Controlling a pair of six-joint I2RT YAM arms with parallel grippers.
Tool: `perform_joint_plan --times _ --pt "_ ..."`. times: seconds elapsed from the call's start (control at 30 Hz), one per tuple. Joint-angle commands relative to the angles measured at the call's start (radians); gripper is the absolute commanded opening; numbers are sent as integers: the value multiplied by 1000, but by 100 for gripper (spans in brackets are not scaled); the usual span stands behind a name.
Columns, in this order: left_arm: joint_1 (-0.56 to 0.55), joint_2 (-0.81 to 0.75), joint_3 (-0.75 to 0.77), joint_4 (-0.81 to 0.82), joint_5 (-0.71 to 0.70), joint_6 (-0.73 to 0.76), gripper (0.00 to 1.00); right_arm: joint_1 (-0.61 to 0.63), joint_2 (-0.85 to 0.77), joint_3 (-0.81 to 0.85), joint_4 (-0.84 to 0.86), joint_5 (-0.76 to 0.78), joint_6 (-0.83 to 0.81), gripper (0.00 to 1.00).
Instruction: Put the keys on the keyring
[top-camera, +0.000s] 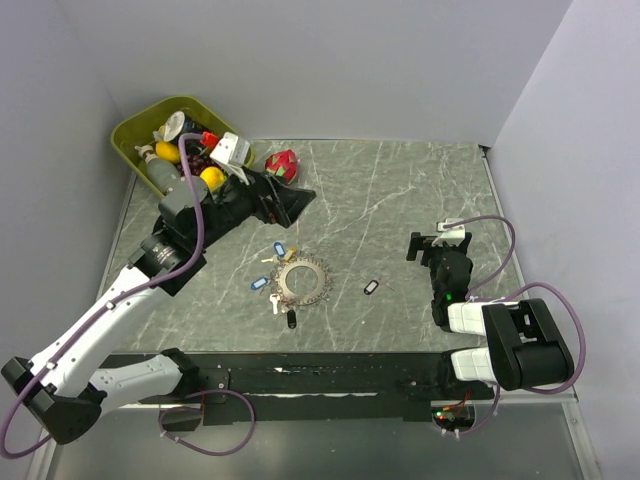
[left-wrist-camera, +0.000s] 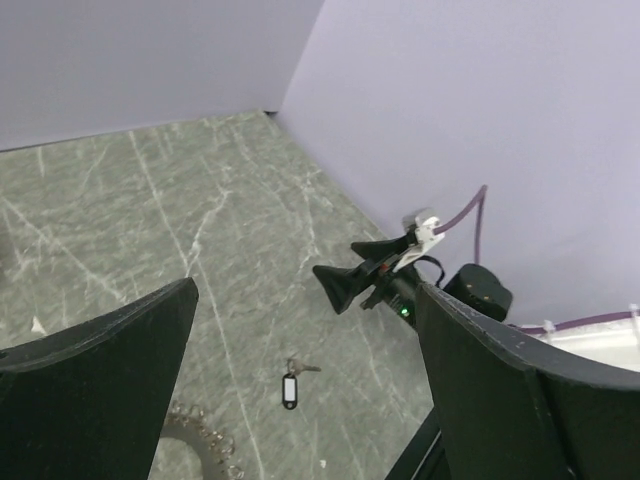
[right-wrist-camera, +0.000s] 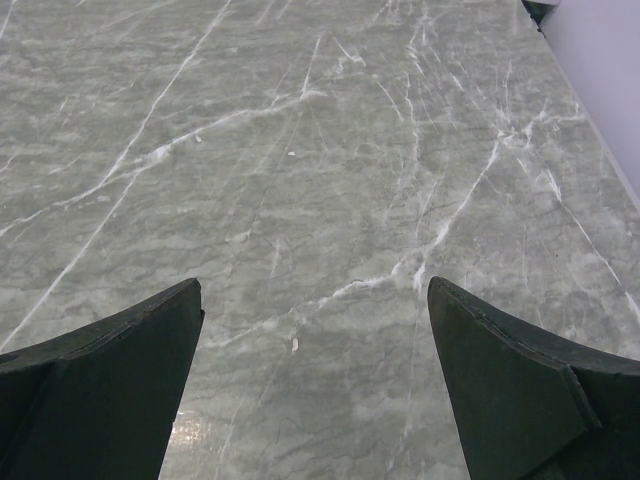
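Observation:
The keyring (top-camera: 303, 281) lies flat near the table's middle; part of its toothed edge also shows in the left wrist view (left-wrist-camera: 196, 436). Several keys lie around it: a blue-tagged one (top-camera: 279, 249) behind it, another blue one (top-camera: 259, 283) to its left, a black-tagged one (top-camera: 291, 319) in front. A separate black-tagged key with a white window (top-camera: 370, 287) lies to the right, also seen in the left wrist view (left-wrist-camera: 291, 389). My left gripper (top-camera: 290, 205) (left-wrist-camera: 305, 290) is open and empty, raised behind the ring. My right gripper (top-camera: 432, 238) (right-wrist-camera: 315, 285) is open and empty over bare table.
A green bin (top-camera: 128, 131) full of mixed objects stands at the back left, under my left arm. A red fruit-like toy (top-camera: 283, 163) lies beside it. Walls close the table at the back, left and right. My right gripper also shows in the left wrist view (left-wrist-camera: 345, 285).

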Motion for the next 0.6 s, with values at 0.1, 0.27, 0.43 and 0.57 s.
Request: perform_joint_plan --times 0.1,0.27,0.43,0.57 --pt "-1 27 90 0 166 -54 96 -9 -5 39 20 -2 5 100" --pt "-3 31 92 2 200 -72 96 -9 -5 39 20 0 5 100" --pt "-1 41 107 11 242 -118 96 -9 -5 39 20 -2 5 100" --pt "-1 41 168 5 311 -147 96 -9 -5 39 20 -2 5 100"
